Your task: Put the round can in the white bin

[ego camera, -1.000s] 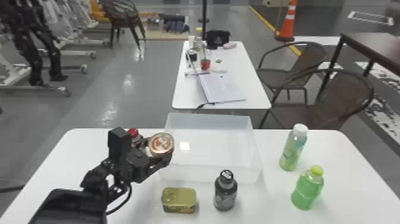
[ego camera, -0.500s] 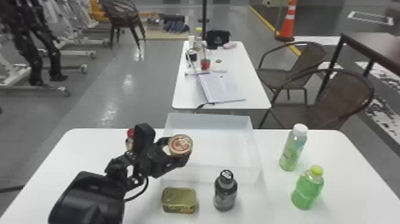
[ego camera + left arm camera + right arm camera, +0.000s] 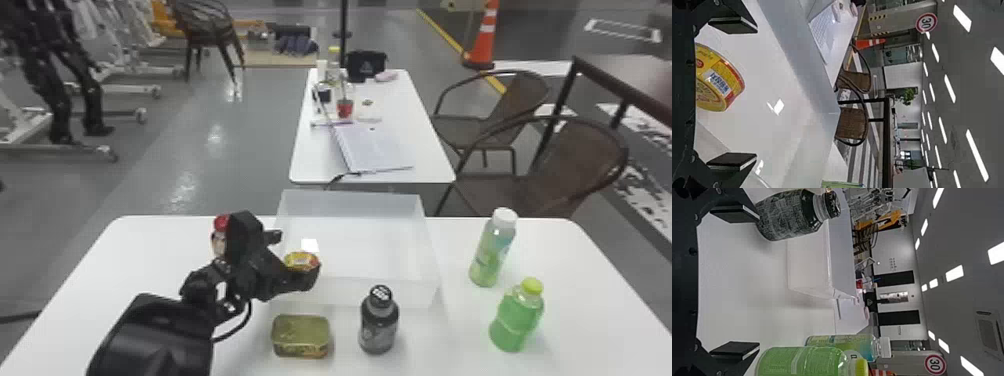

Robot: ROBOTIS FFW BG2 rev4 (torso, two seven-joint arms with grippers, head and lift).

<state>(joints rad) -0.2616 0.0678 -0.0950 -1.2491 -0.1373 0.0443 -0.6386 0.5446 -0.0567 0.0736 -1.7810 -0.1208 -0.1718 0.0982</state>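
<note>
Pretty sure this is a robotics lab in a big open hall, folks. There's a pair of black robot legs point(image 3: 60, 95) by white wheeled stands point(image 3: 30, 125), on shiny grey floor point(image 3: 200, 165) with a yellow line point(image 3: 441, 32) and a traffic cone point(image 3: 485, 40). Add a round road sign point(image 3: 926, 23) and rows of ceiling lights point(image 3: 977, 155). Kinda casual too: woven chair point(image 3: 590, 155) off the far tabletop's point(image 3: 425, 162) right edge, open notebook point(image 3: 372, 150) near its front edge.
</note>
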